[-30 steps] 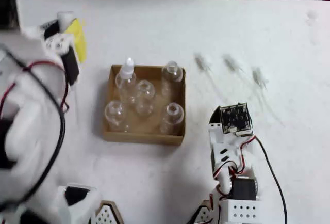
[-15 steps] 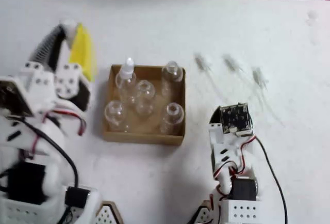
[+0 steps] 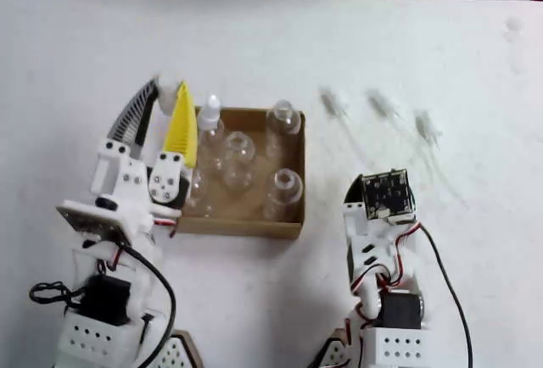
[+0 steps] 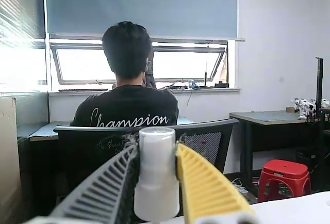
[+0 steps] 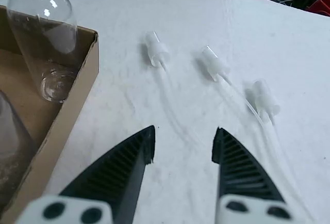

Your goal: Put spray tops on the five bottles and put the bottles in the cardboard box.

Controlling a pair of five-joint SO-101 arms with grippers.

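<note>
Beside cardboard box (image 3: pixel 246 227), left pincer (image 3: pixel 169 90) arrived from farther left, clenching spray top (image 4: pixel 157 175); right pincer (image 5: pixel 184 133) unmoved, spread.

White-covered table (image 3: pixel 254 37). Beyond its far edge: white wall (image 4: pixel 278 43), wide window (image 4: pixel 93 64) bright with daylight, grey-blue blind (image 4: pixel 139 4) pulled partway down. Black mesh office chair (image 4: pixel 203 141) in front. Grey desk (image 4: pixel 268 115) against the wall, red stool (image 4: pixel 285 175) beside it.

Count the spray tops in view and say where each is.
5. Three tops lie loose on the table right of the box. One top sits on the back-left bottle in it. One top is held in the left gripper.
</note>
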